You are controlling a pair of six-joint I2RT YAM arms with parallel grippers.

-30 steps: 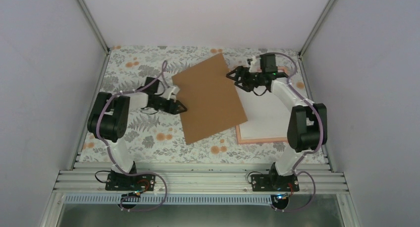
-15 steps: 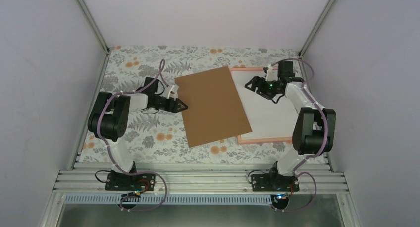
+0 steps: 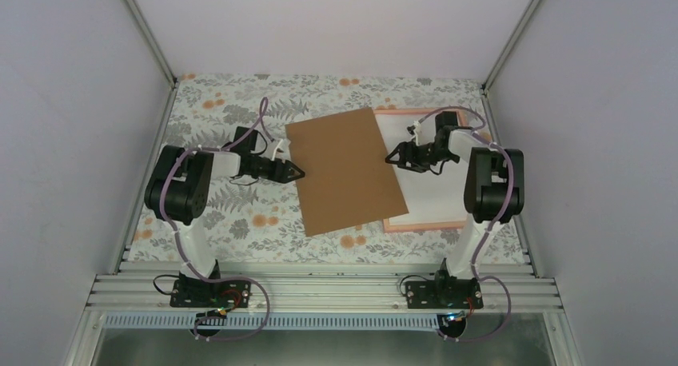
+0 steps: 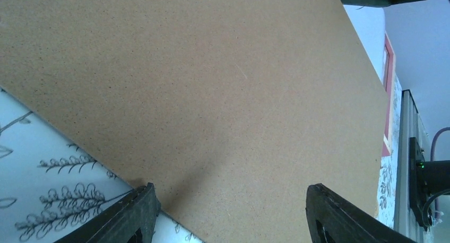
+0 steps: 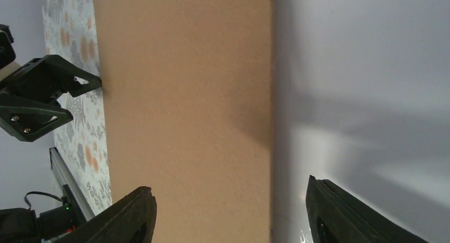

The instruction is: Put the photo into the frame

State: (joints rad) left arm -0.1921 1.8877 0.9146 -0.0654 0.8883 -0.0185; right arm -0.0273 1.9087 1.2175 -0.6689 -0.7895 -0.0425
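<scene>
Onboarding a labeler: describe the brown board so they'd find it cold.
On the floral table, look at the centre. The brown board lies skewed there, its right edge overlapping the photo, white side up, on the pink frame. It alone is plain tan; the neighbour is white with a pink rim.

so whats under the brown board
The brown board's right part covers the left side of the white sheet and pink frame; its left part covers the floral cloth. The frame's left rail and anything else beneath are hidden.
</scene>
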